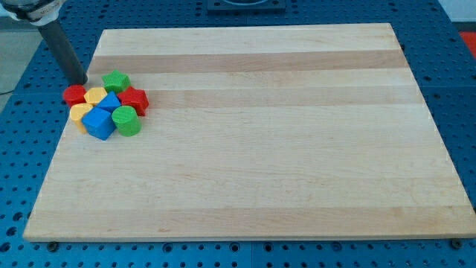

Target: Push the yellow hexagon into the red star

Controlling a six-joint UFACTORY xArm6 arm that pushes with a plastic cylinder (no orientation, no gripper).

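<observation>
Wooden board lies on a blue perforated bench and fills most of the view. At the view's left, the dark rod slants down from the top corner. My tip sits at the board's left edge; it has no jaws, so it holds nothing and only touches or pushes.

All blocks form one tight cluster just below and to the right of my tip. The red round block lies directly below my tip, almost touching it. The yellow hexagon sits just right of that block, below and right of my tip. A second yellow block lies lower. Two blue blocks follow, then the green block level with my tip, a green cylinder lowest, and the red star farthest right, close to the yellow hexagon with a blue block between.
</observation>
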